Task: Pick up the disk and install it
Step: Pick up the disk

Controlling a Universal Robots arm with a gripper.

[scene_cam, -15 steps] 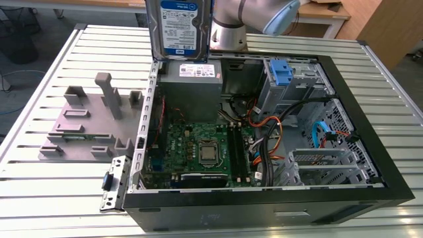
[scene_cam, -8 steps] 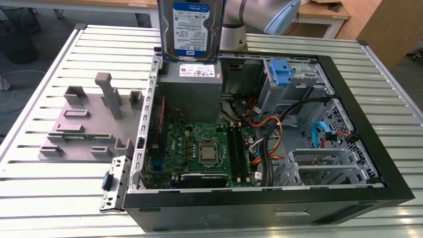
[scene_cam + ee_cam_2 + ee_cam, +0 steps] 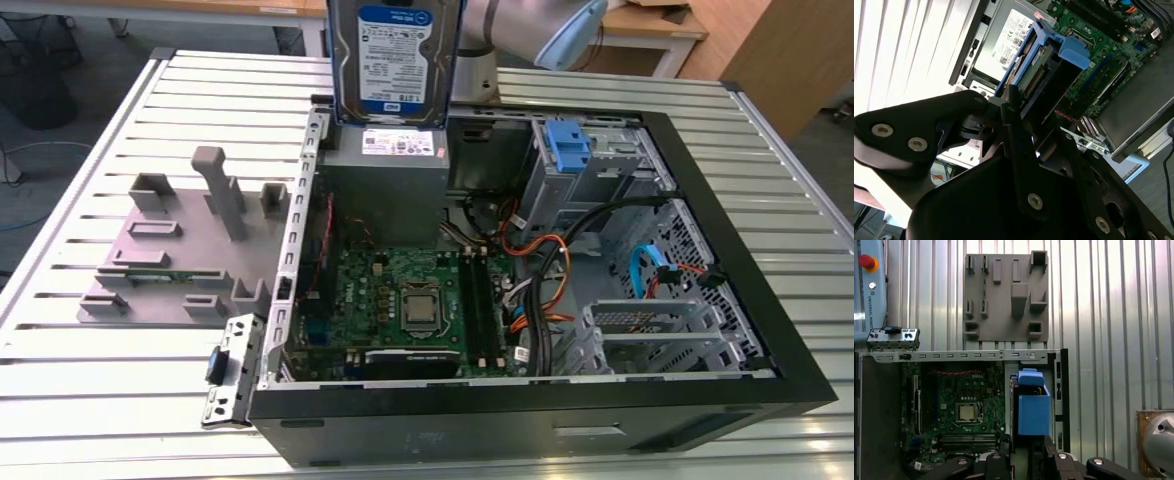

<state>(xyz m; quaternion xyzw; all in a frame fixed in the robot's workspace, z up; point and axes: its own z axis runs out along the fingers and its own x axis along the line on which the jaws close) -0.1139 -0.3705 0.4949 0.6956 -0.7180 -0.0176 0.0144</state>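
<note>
— What is seen around the work area?
— A ribbed silver table [image 3: 80,400] is spread wide. In the exterior view a wooden desk [image 3: 254,8] is seen at eleven o'clock, a wooden panel [image 3: 781,60] at two, dark floor [image 3: 94,90] at ten.
— And the light?
— Bright glare is thrown off the slats [image 3: 904,50] in the second wrist view.

the worktop [image 3: 94,410] was a metal surface of long parallel ribs. an open black computer case [image 3: 534,425] lay on its side on it, toward the exterior view's right. just beside the case, toward the exterior view's left, a grey fixture plate [image 3: 140,250] with upright pegs sat flat on the ribs.
</note>
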